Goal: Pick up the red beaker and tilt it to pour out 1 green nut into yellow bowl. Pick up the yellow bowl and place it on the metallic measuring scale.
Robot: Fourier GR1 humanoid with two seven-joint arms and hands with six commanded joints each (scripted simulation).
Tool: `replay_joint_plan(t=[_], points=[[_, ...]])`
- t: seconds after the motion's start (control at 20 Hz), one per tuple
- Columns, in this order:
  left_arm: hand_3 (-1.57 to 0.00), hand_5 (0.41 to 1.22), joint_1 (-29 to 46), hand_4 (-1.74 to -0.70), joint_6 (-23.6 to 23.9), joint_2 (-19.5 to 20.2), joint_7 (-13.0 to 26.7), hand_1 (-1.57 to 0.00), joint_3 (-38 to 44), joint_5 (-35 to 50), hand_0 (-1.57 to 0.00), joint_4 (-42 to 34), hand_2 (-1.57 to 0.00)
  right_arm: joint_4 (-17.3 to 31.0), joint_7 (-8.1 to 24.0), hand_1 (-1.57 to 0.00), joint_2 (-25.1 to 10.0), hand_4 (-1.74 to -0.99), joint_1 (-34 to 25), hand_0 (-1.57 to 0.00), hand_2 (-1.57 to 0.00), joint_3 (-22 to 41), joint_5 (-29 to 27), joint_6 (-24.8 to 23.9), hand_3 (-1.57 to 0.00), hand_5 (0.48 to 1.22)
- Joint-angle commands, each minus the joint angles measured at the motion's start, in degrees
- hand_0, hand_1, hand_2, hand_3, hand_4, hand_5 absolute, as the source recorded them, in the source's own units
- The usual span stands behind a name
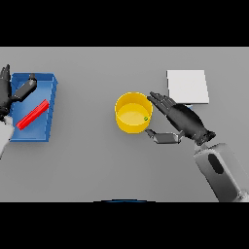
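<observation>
Now we see the right hand (187,121) with fingers straight and thumb spread wide, just right of the yellow bowl (133,113) holding a green nut (145,118), while the left hand (10,93), fingers relaxed, rests at the blue tray (52,104).

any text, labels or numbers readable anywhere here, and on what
None: no words, numbers or signs can be read.
The yellow bowl, the red beaker, the blue tray and the white scale plate all show plain surfaces.
Neither the right hand nor the left hand bears a mark.
</observation>
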Motion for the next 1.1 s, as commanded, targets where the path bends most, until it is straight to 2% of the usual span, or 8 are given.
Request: replay_joint_plan(t=[0.0,0.15,0.3,0.5,0.65,0.8,0.95,1.05], points=[[-0.01,0.685,-0.1,-0.74,-0.1,-0.4,-0.1,-0.01,-0.1,0.2,-0.01,0.3,-0.01,1.1,-1.4,0.0,-1.1,-1.197,-1.7,0.0,0.0,1.3,1.3,1.2,0.0,0.677],[0.0,0.696,0.0,-0.74,-0.3,0.1,-0.2,0.0,-0.1,0.1,0.0,0.6,0.0,4.9,-3.8,0.0,-3.3,-1.225,-7.7,0.0,0.0,5.5,5.9,4.1,0.0,0.684],[0.0,0.702,-0.1,-0.74,-0.8,0.5,-0.5,0.0,-0.1,0.1,0.0,0.4,0.0,7.8,-6.0,0.0,-5.1,-1.223,-12.2,0.0,0.0,10.1,10.6,6.4,0.0,0.703],[0.0,0.707,0.4,-0.75,-0.8,0.7,0.2,0.0,0.1,0.5,0.0,-0.1,0.0,12.4,-8.1,0.0,-4.3,-1.215,-16.5,0.0,0.0,14.2,13.6,8.6,0.0,0.717],[0.0,0.698,-0.1,-0.74,-0.5,0.5,-0.4,0.0,0.0,0.2,0.0,0.5,0.0,15.9,-8.7,0.0,-2.7,-1.225,-19.3,0.0,0.0,15.8,13.6,11.3,0.0,0.722],[0.0,0.699,1.0,-0.74,-0.5,0.9,-0.9,0.0,-0.3,0.0,0.0,-0.2,0.0,18.1,-8.1,0.0,-1.1,-1.245,-21.7,0.0,0.0,17.4,14.4,13.0,0.0,0.73],[0.0,0.698,0.7,-0.74,-0.6,1.4,-0.8,0.0,0.5,0.5,0.0,-0.1,0.0,22.0,-7.1,0.0,0.7,-1.257,-23.6,0.0,0.0,19.1,16.2,12.5,0.0,0.733],[0.0,0.697,0.5,-0.74,-0.7,1.5,-1.0,0.0,0.9,1.0,0.0,0.1,0.0,22.8,-7.9,0.0,0.6,-1.259,-24.9,0.0,0.0,19.4,16.2,13.4,0.0,0.734]])
